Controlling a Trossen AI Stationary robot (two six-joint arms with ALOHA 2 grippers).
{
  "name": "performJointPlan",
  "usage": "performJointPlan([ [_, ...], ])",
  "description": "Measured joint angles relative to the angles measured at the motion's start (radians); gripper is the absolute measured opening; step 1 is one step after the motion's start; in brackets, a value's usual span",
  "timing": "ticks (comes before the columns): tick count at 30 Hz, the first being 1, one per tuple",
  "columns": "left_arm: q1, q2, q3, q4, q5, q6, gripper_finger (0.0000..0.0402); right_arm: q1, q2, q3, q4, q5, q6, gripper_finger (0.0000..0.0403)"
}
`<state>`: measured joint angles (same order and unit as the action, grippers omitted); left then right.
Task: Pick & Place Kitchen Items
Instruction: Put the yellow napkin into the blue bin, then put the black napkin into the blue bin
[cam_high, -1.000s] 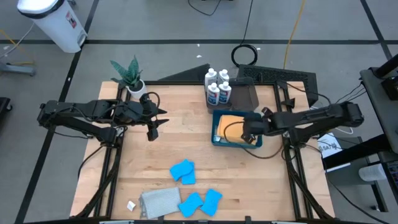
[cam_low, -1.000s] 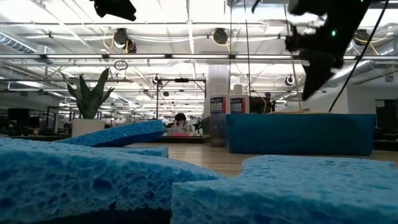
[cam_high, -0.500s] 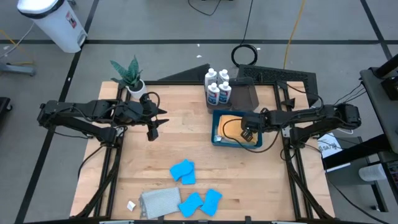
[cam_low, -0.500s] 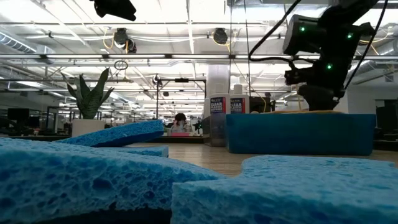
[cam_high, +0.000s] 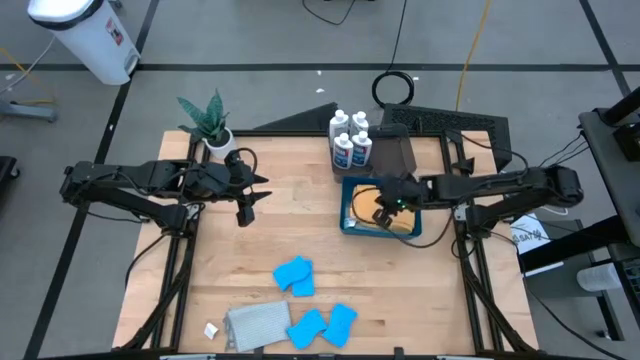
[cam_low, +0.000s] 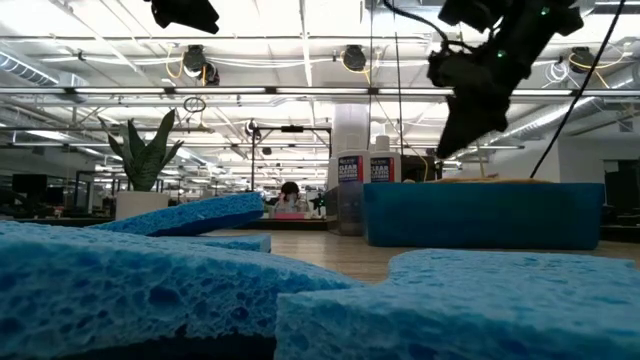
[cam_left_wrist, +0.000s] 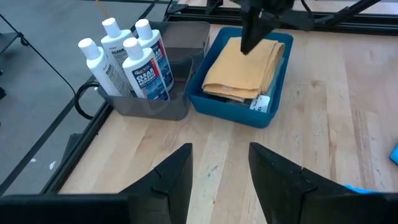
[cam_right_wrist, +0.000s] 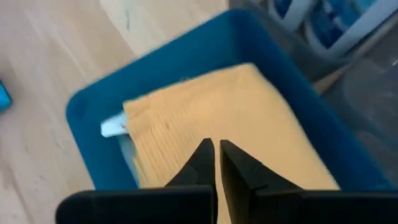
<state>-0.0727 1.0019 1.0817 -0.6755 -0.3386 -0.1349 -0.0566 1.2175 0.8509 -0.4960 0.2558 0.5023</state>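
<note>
A folded orange cloth (cam_left_wrist: 245, 68) lies in the blue bin (cam_left_wrist: 230, 111), over darker cloth. My right gripper (cam_left_wrist: 247, 46) is shut and hangs just above the orange cloth (cam_right_wrist: 249, 112), slanting down. In the low view its tips (cam_low: 447, 150) stand higher than the bin's rim. Several white bottles (cam_left_wrist: 127, 59) stand in the grey tray (cam_left_wrist: 155, 107) beside the bin. Blue sponges (cam_high: 295, 275) and a grey cloth (cam_high: 255, 325) lie flat near the table's front edge. My left gripper (cam_left_wrist: 221, 155) waits open above the table's left half, with nothing between its fingers.
A potted plant (cam_high: 208, 122) stands at the table's far left corner. A white tag (cam_left_wrist: 261, 102) lies in the bin's near end. Bare wood stretches between the bin and the sponges. The low view has sponges (cam_low: 130, 290) right before it.
My right gripper, shut throughout, has moved toward the table's left edge over the blue bin, and its wrist has turned. The orange cloth has stayed in the bin.
</note>
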Motion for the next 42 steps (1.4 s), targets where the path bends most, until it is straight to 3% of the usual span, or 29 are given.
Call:
performJointPlan([
  [4,0.0,0.0,0.0,0.0,0.0,0.0,0.0161,0.006,0.083,0.0,-0.009,-0.027,0.0,0.0],
  [11,0.0,0.0,0.0,0.0,0.0,0.0,0.0161,0.006,0.246,-0.005,0.0,-0.169,-0.028,0.0],
  [17,0.0,0.0,0.0,0.0,0.0,0.0,0.0161,0.006,0.297,-0.002,0.0,-0.172,-0.098,0.0],
  [24,0.0,0.0,0.0,0.0,0.0,0.0,0.0161,0.011,0.207,-0.009,-0.009,-0.173,-0.128,0.0],
  [30,0.0,0.0,0.0,0.0,0.0,0.0,0.0161,0.042,0.07,-0.009,-0.032,-0.109,-0.123,0.0],
  [35,0.0,0.0,0.0,0.0,0.0,0.0,0.0161,0.088,-0.005,-0.009,-0.107,-0.149,-0.068,0.0],
  [42,0.0,0.0,0.0,0.0,0.0,0.0,0.0161,0.159,-0.015,-0.009,-0.273,-0.156,-0.001,0.0],
])
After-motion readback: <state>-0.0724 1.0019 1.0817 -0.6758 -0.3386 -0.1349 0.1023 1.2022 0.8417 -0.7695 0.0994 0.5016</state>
